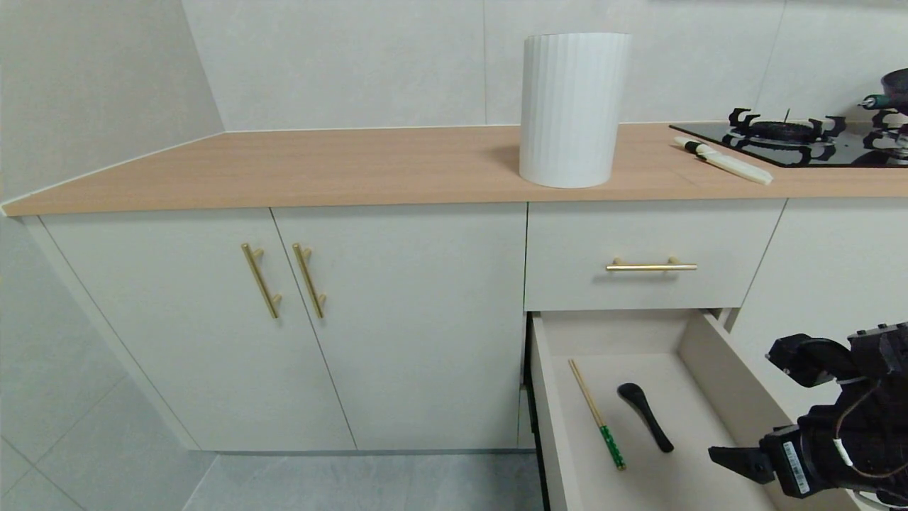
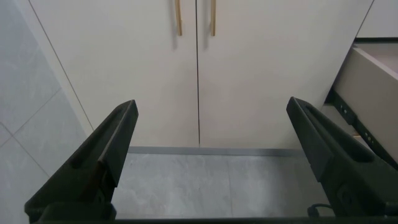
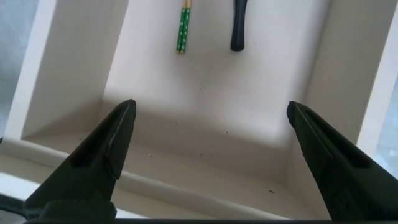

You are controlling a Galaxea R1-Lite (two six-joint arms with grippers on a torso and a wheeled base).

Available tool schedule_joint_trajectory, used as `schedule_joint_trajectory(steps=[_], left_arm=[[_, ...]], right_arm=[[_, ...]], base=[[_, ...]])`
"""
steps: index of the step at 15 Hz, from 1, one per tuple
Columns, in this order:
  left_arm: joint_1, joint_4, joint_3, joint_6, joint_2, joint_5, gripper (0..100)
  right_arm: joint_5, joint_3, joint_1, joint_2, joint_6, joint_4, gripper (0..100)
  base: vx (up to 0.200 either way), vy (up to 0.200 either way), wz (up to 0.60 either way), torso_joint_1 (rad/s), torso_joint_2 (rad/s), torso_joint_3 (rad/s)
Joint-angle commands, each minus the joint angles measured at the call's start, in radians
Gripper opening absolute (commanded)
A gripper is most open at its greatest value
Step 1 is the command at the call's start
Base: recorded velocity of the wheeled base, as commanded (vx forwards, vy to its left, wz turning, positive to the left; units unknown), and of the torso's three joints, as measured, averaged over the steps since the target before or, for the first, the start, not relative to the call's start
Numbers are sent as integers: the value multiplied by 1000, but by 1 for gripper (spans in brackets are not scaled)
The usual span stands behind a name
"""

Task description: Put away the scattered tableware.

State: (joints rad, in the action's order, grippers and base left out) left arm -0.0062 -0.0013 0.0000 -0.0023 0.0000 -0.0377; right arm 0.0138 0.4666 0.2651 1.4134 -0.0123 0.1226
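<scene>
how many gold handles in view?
3: left door handle and right door handle, vertical, side by side; drawer handle, horizontal, on the shut upper drawer. The open lower drawer's may be hidden.

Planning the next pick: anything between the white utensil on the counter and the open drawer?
Nothing visible. The white utensil lies near the front edge of the counter by the stove; the open drawer sits below, holding chopsticks and a black spoon.

Drawer (image 1: 547,404) front beyond bottom edge
</scene>
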Motion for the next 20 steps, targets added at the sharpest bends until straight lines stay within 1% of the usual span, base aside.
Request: schedule_joint_trajectory(steps=[1, 2, 6, 11, 13, 14, 17, 19, 20], left_arm=[[0, 0, 0, -1, 0, -1, 100], [0, 0, 0, -1, 0, -1, 100], [0, 0, 0, -1, 0, -1, 100], [0, 0, 0, -1, 0, -1, 100], [0, 0, 0, -1, 0, -1, 100], [0, 0, 0, -1, 0, -1, 100], [0, 0, 0, -1, 0, -1, 100], [0, 0, 0, -1, 0, -1, 100], [0, 0, 0, -1, 0, -1, 100]], right_arm=[[5, 3, 16, -27, 0, -18, 100], [5, 0, 31, -34, 2, -31, 100], [5, 0, 85, -37, 3, -96, 100], [2, -3, 132, -37, 12, -144, 100], [9, -6, 135, -31, 89, -225, 100], [25, -5, 138, -16, 104, -245, 100], [44, 4, 148, 99, 88, -230, 100], [40, 4, 148, 156, 37, -178, 100], [31, 6, 148, 197, -18, -123, 100]], base=[[0, 0, 0, 0, 0, 0], [0, 0, 0, 0, 0, 0], [-200, 0, 0, 4, 4, 0], [-200, 0, 0, 0, 4, 6], [0, 0, 0, 0, 0, 0], [0, 0, 0, 0, 0, 0], [0, 0, 0, 0, 0, 0], [0, 0, 0, 0, 0, 0], [0, 0, 0, 0, 0, 0]])
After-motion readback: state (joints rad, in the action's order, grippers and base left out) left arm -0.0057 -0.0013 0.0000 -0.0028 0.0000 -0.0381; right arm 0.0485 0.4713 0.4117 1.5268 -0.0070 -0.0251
